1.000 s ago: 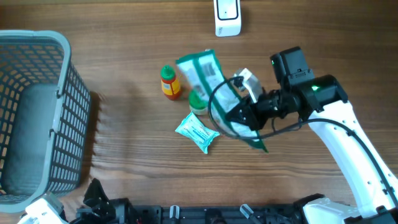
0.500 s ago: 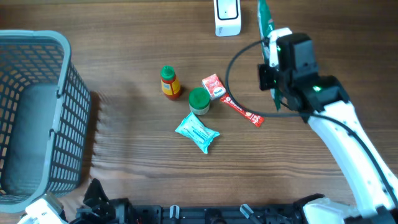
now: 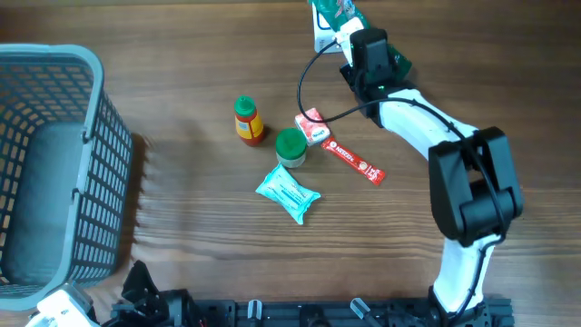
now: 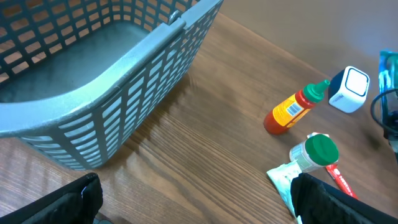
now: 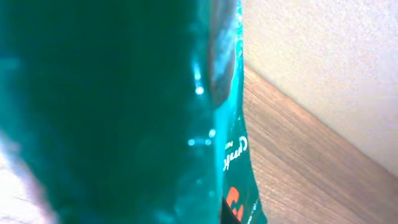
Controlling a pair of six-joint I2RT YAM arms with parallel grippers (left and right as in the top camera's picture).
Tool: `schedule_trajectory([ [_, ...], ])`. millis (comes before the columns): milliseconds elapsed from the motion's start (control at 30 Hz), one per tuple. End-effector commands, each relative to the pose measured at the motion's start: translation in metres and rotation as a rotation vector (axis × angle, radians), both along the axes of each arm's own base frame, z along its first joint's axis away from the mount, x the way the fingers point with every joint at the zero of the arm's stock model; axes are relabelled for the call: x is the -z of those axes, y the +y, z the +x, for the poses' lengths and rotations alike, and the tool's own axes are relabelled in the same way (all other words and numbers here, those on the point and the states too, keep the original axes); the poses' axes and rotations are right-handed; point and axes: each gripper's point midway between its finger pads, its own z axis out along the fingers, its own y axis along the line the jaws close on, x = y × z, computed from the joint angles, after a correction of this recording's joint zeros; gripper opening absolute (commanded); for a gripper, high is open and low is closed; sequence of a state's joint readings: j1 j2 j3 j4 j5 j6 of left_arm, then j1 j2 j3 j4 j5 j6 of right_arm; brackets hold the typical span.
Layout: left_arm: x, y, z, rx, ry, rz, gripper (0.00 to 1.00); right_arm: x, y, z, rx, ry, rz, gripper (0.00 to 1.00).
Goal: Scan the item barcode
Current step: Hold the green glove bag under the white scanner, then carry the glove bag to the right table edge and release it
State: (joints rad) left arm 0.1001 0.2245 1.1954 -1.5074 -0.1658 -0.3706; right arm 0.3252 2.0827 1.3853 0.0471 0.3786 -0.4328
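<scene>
Green pouch [image 3: 332, 9] hangs pinched in the right gripper [image 3: 349, 27], whose jaws are clamped tight on it, at the far side of the table [image 3: 200, 236], right by the white scanner [image 3: 323, 38]. Close up, the pouch shows a white script word and a red patch, neither readable. The left gripper [image 4: 199, 208] gapes wide, holding nothing, near the basket [image 4: 124, 93].

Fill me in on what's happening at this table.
The right gripper is shut on a green packet and holds it at the table's far edge, over the white scanner. The left gripper hangs open near the basket, holding nothing. A sauce bottle, a green-capped jar, a teal pouch and a red stick packet lie mid-table.
</scene>
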Motion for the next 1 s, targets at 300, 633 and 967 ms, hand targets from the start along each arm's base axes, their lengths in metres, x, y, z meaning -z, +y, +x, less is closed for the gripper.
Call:
schedule_trajectory([
  [300, -0.002, -0.001, -0.001, 0.01, -0.01, 0.013, 1.0, -0.034, -0.104, 0.013, 0.285, 0.013, -0.183, 0.04],
  [633, -0.002, -0.001, -0.001, 0.01, -0.01, 0.013, 1.0, -0.023, -0.413, -0.087, 0.775, 0.193, -0.134, 0.04],
  [967, -0.002, -0.001, -0.001, 0.01, -0.01, 0.013, 1.0, -0.001, -0.505, -0.171, 1.098, 0.11, 0.252, 0.42],
])
